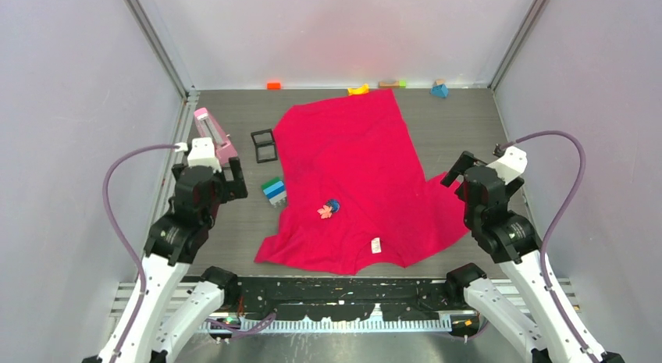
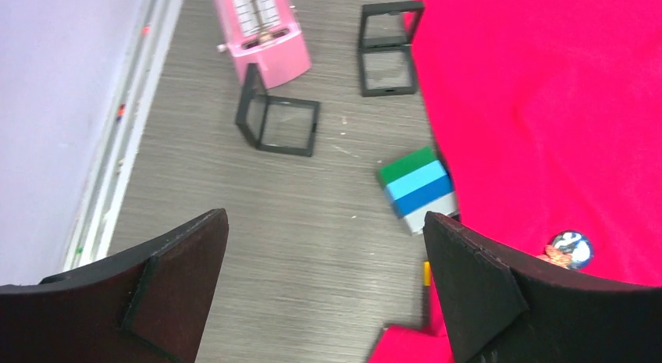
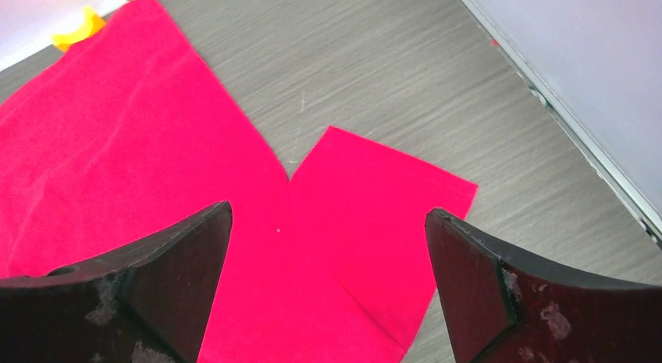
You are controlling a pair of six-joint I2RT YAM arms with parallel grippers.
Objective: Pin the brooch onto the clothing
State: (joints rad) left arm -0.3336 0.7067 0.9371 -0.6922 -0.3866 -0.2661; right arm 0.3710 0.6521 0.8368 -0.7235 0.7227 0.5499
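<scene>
Top external: one brooch [image 1: 324, 212], one shirt [image 1: 359, 164].

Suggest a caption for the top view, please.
Red T-shirt spread flat, pink brooch on it; left fingers and right fingers open.

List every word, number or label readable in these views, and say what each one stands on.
No text can be read in any view.
White neck label on the red T-shirt: too small to read.
Scale marks on the pink device: blurred, no figures legible.
Blue round piece lying on the shirt: a white pattern, no legible letters.
</scene>
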